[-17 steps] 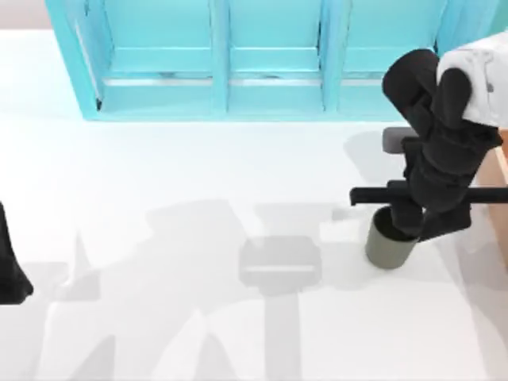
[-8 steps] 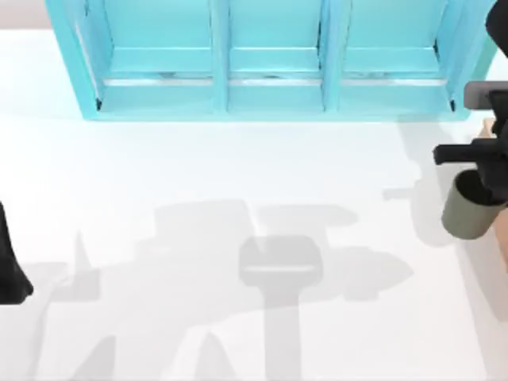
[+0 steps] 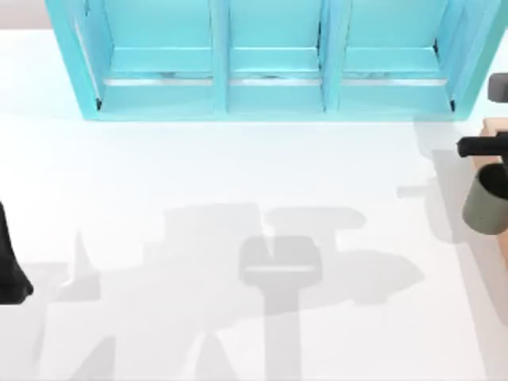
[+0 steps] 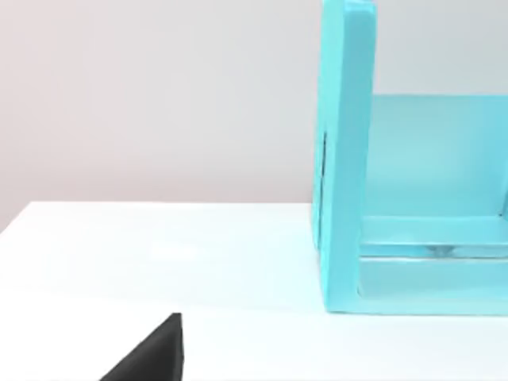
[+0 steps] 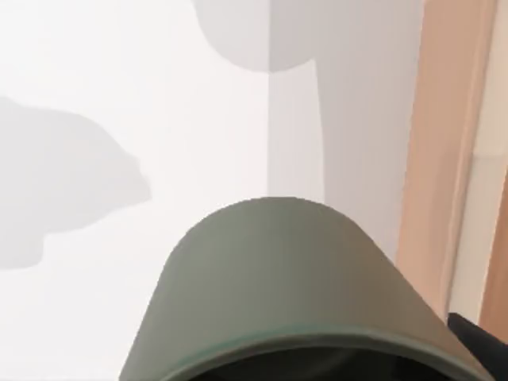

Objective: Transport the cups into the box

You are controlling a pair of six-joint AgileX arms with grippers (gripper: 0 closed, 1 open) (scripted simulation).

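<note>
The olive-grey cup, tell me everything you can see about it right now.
The olive-grey cup is small, handleless and tapered, with a matte dull green-grey wall and a dark inside. It stands upright at the top view's right edge, partly cut off, close by the tan box. The right gripper sits over its rim. The right wrist view looks down its side, with the white table beyond.

Cup (image 3: pixel 486 208) dark olive-grey, plain; box (image 5: pixel 444 151) wall tan, light wood tone; shelf unit (image 3: pixel 270 59) turquoise throughout; table (image 3: pixel 198 167) white with soft grey shadows; arm parts (image 3: pixel 9 266) black.
</note>
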